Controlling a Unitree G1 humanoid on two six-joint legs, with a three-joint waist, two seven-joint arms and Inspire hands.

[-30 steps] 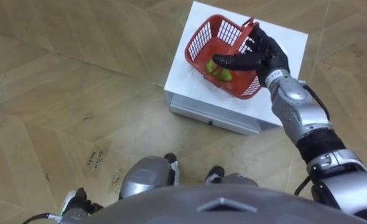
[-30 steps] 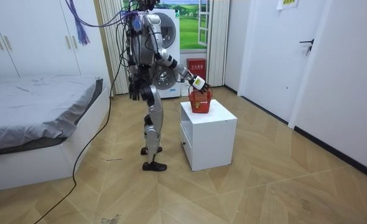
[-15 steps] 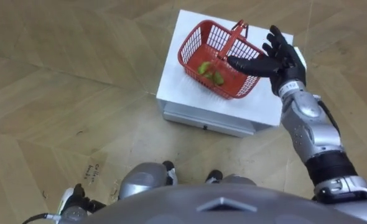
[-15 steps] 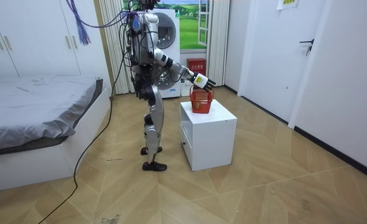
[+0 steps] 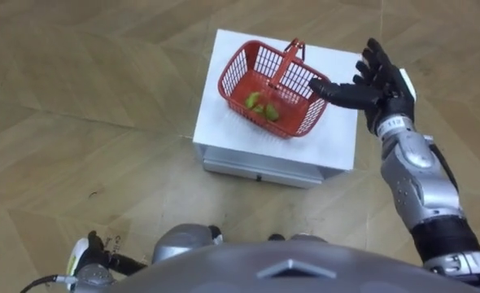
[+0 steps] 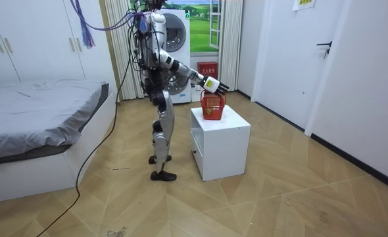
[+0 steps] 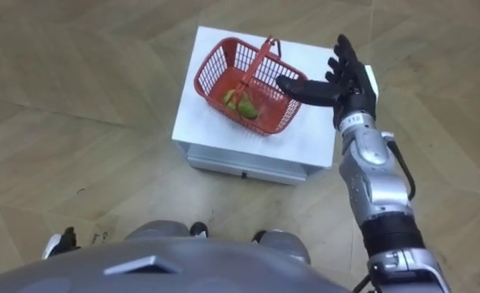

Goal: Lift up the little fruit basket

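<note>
A red mesh fruit basket [image 5: 289,122] stands on a white cabinet [image 5: 224,122], its handle [image 5: 290,59] upright. Green fruit [image 5: 260,103] lies inside. My right hand [image 5: 382,81] is open just right of the basket, fingers straight and spread, thumb reaching left over the basket's right rim. I cannot tell whether it touches the rim. In the room view the right hand [image 6: 214,85] hovers a little above the basket [image 6: 212,108]. My left hand [image 5: 87,262] hangs low at my side.
The cabinet [image 6: 223,141] has a drawer front [image 5: 260,167] facing me, and I stand at that side. Wood floor surrounds it. A bed [image 6: 36,125] fills the room view's left, and a washing machine [image 6: 181,39] stands behind me.
My right hand has lifted off the basket's rim and moved right and up, with its fingers spread. The basket's handle now stands free and upright. The head camera has shifted.
</note>
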